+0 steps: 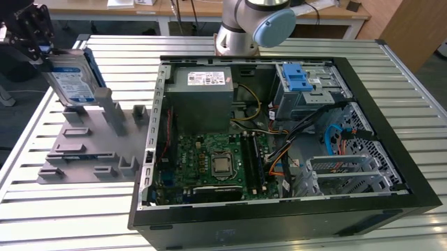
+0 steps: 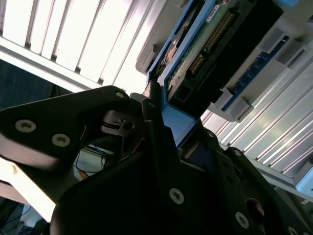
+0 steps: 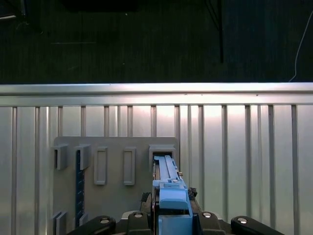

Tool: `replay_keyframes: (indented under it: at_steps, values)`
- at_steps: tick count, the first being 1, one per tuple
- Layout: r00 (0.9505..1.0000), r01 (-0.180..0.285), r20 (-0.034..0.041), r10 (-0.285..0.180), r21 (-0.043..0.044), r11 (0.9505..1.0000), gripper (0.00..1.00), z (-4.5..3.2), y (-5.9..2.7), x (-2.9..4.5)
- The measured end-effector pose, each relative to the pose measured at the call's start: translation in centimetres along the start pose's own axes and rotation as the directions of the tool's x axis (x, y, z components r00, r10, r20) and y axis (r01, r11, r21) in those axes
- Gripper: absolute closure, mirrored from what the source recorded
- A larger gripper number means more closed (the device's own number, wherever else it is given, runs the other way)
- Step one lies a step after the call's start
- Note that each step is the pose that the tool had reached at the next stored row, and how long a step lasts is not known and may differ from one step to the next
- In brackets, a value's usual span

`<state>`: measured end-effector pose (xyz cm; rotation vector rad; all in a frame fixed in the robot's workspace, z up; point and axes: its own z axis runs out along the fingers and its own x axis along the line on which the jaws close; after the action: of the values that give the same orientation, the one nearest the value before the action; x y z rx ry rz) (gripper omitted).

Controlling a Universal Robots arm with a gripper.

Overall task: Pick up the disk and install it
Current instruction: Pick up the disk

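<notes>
I am holding the blue-railed silver rectangular disk [image 1: 70, 81] upright, black gripper [image 1: 45, 52] pinching its top edge, over the grey slotted rack [image 1: 87, 141] at nine o'clock of the black computer case [image 1: 279, 219], apparently matching the rack's slots.

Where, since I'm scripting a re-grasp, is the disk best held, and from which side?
Its upper end, across the blue carrier rails, from above: the disk is nearly upright at the grey fixture, leaving that end free. The hand is shut there.
</notes>
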<state>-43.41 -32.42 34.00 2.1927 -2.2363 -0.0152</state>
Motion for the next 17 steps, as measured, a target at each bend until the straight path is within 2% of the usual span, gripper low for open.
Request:
replay_keyframes:
  at_steps: [17]
  values:
    - [1.0, 0.0, 0.0001, 0.0, 0.0001, 1.0, 0.64, -1.1, 0.02, 0.0]
